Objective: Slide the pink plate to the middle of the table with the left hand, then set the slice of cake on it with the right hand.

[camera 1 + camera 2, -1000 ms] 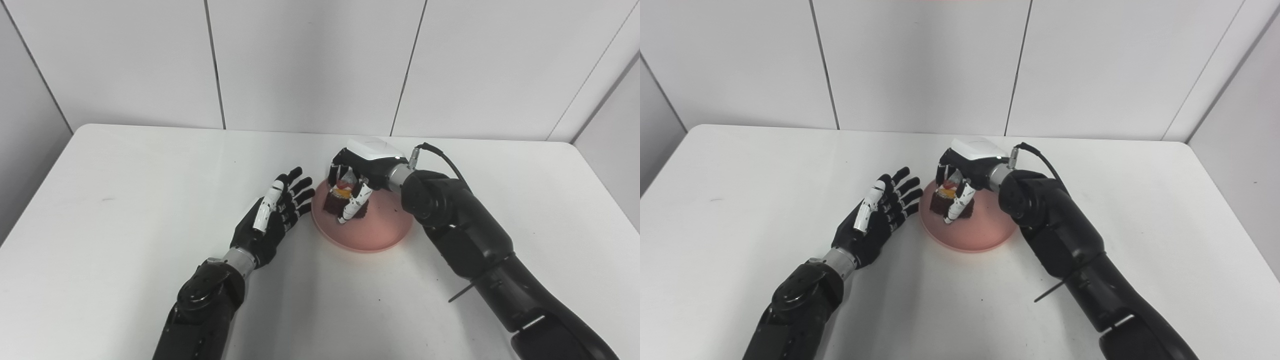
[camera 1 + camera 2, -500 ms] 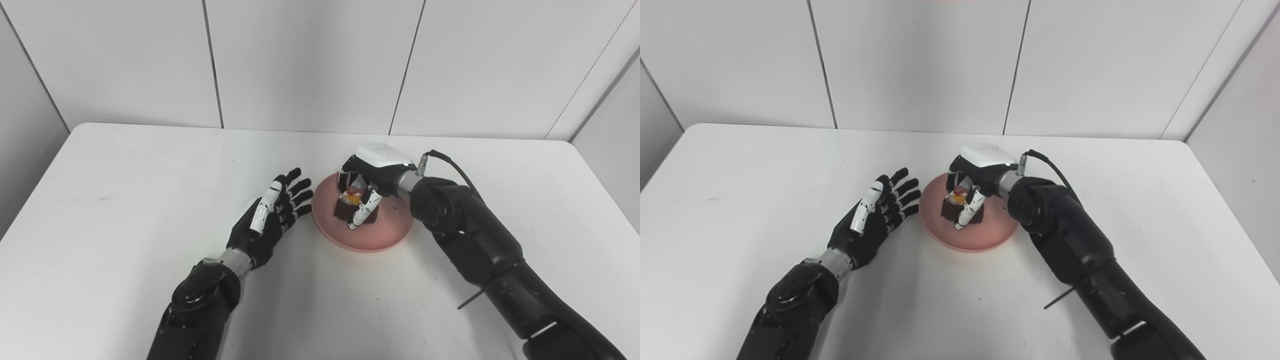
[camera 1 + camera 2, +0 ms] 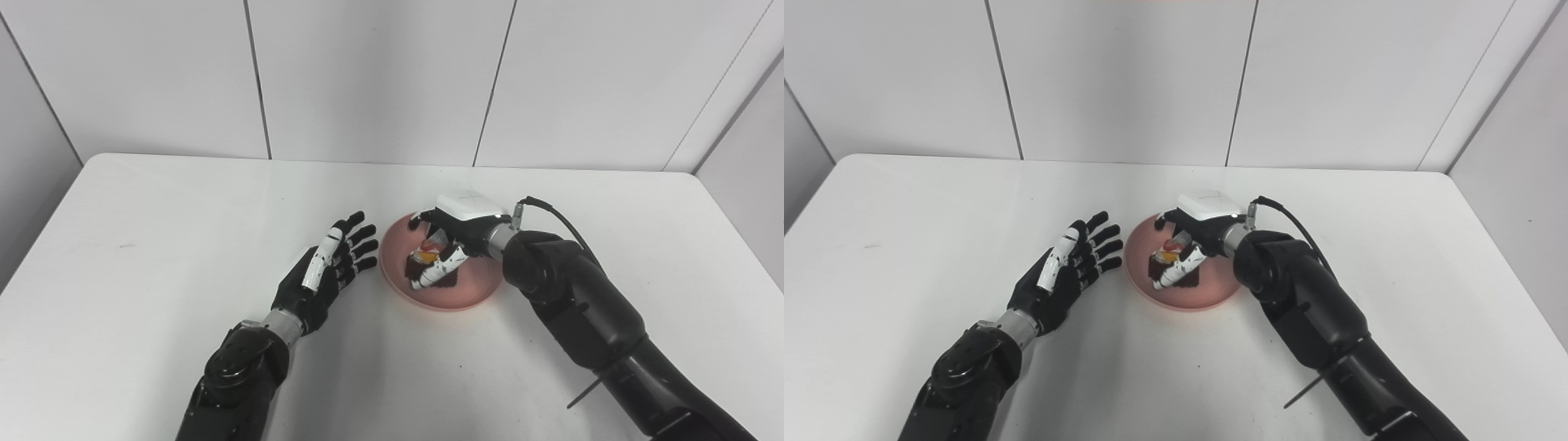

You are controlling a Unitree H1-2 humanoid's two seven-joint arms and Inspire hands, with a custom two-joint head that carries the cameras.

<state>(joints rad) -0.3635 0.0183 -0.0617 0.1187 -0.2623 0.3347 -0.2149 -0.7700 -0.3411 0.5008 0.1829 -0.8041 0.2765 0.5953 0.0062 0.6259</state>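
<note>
The left hand (image 3: 318, 275) lies low with its palm turned up and inward, fingers (image 3: 361, 233) spread and straight, holding nothing; its forearm runs back toward the bottom edge, bent at the elbow. The right arm reaches in from the lower right, elbow raised, wrist bent so the white-backed right hand (image 3: 456, 229) points left and down. Its thumb and fingers are curled loosely, the white thumb stretched forward, and whether they grip anything cannot be told.
</note>
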